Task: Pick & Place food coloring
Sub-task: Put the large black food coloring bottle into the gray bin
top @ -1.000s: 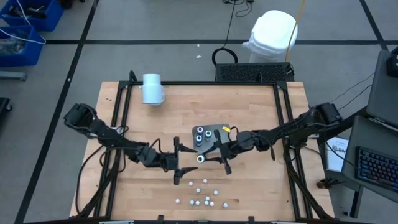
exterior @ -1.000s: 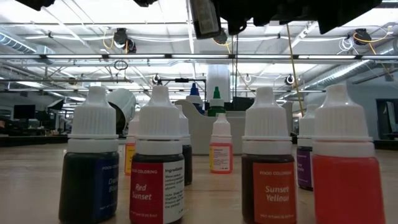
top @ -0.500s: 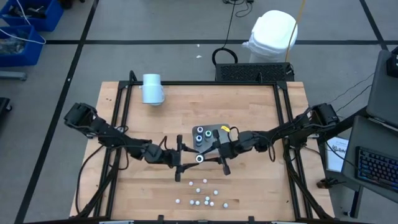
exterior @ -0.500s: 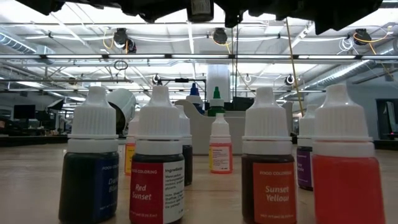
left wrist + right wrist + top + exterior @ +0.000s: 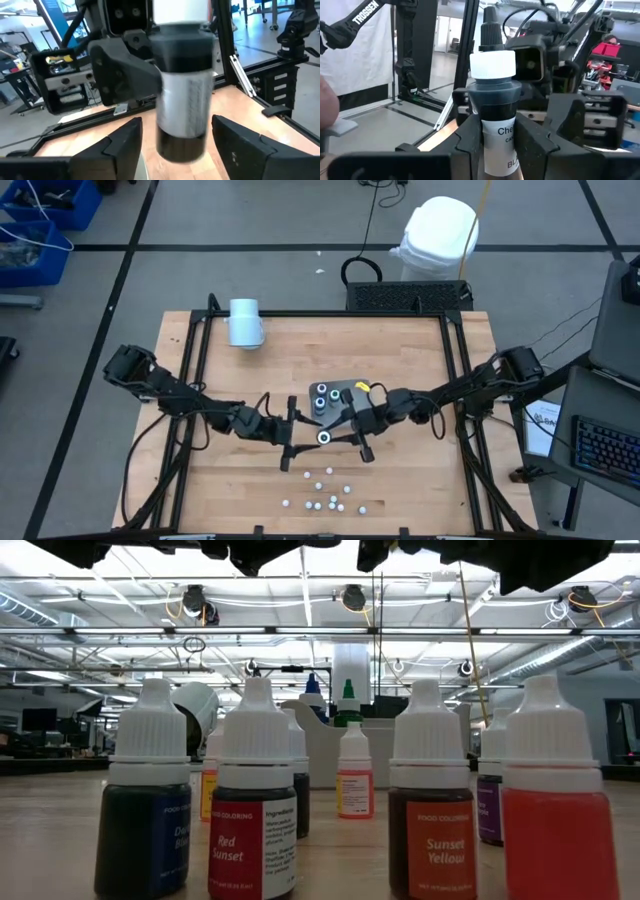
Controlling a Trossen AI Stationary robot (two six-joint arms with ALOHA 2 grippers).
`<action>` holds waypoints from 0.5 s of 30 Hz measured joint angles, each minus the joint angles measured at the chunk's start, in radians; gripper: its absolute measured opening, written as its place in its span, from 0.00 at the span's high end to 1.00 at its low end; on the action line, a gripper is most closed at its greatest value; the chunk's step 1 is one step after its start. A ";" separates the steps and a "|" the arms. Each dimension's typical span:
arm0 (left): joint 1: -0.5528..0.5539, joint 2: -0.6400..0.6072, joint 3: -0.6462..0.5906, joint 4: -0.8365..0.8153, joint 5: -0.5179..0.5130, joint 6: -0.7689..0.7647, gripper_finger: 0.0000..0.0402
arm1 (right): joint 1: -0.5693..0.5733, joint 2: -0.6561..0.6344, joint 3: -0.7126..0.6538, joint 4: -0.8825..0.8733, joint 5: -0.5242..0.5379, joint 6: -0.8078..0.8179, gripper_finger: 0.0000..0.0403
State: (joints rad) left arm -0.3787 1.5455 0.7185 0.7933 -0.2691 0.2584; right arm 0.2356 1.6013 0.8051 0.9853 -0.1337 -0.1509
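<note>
One dark bottle (image 5: 495, 125), white collar and dark tip, sits pinched upright between the right gripper (image 5: 345, 436) fingers (image 5: 465, 145), held in the air above the table (image 5: 420, 380). Left gripper (image 5: 291, 442) faces it head-on, fingers (image 5: 117, 147) spread wide either side of the same bottle (image 5: 182, 100) without touching. Looks like a handover or a steadying grab, judging by the pose.

To do it well: left jaws should close low on the glass body, below the right one's pinch, squarely across the label; right lets go only after the left has it firm. Keep the bottle vertical.

Just behind the right gripper, the grey tray (image 5: 340, 395) holds three more ringed-top bottles (image 5: 323, 397). On the opposite side of both grippers, nearer the table's front edge, small white-capped bottles (image 5: 322, 492) stand scattered; labels read Red Sunset (image 5: 250, 840) and Sunset Yellow (image 5: 432, 845). Far off by the back edge, a pale cylinder (image 5: 244, 322).
</note>
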 joint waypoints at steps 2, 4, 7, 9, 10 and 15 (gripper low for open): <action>0.005 0.000 0.000 -0.006 0.006 0.000 0.45 | 0.000 0.022 0.000 0.024 0.000 0.000 0.78; 0.009 0.000 0.000 -0.006 0.008 -0.001 0.50 | -0.001 0.047 0.000 0.063 0.002 0.000 0.78; 0.013 0.000 -0.001 -0.018 0.011 -0.002 0.59 | -0.008 0.071 0.000 0.089 0.003 0.000 0.78; 0.013 0.000 -0.001 -0.031 0.013 0.001 0.65 | -0.013 0.081 0.000 0.095 0.002 0.000 0.78; 0.013 0.000 -0.001 -0.038 0.013 0.004 0.68 | -0.016 0.081 0.000 0.093 0.000 0.000 0.78; 0.013 0.000 -0.001 -0.060 0.007 0.010 0.76 | -0.024 0.081 0.000 0.084 -0.006 0.000 0.78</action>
State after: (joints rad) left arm -0.3656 1.5455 0.7174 0.7338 -0.2623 0.2680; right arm 0.2111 1.6821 0.8047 1.0691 -0.1395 -0.1509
